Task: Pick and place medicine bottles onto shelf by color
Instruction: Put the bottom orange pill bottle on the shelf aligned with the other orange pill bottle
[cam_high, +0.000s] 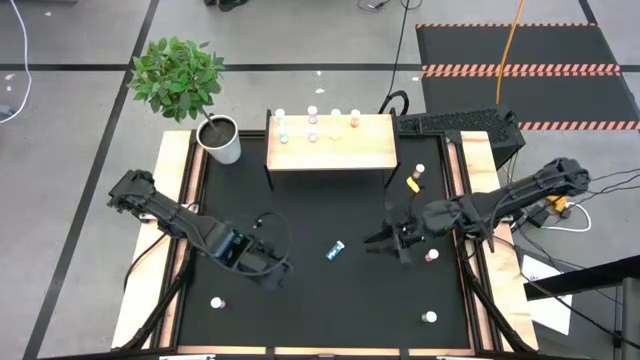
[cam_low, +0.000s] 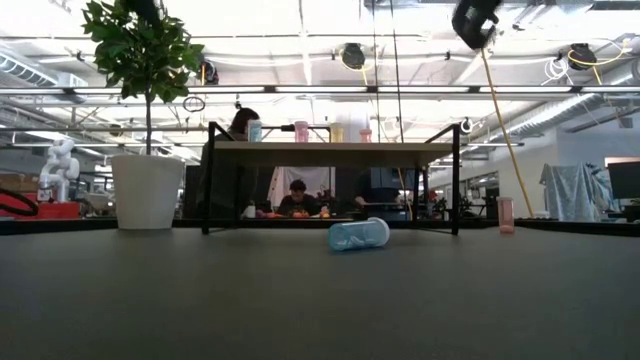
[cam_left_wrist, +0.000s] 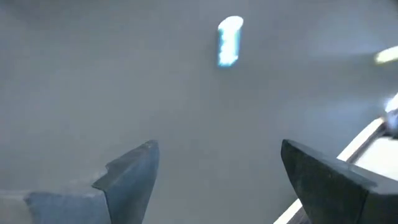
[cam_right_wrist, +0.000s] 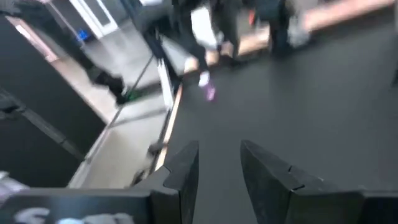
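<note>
Center of frame, blue bottle (cam_high: 335, 250) lies toppled on the surface. My right tool (cam_high: 381, 240) hangs nearly clenched and empty beside it; left tool (cam_high: 283, 262) released. Sideways nudge could roll it away.

my high view looks straight down on the whole table (cam_high: 300, 300), from far up. my low view sits at mat level, facing across to the shelf (cam_low: 330, 152) and the room behind. each wrist view looks forward past its own fingers, close over the mat. the fallen blue bottle (cam_high: 335, 250) shows in the high, low and left wrist views; the shelf in high and low.
</note>
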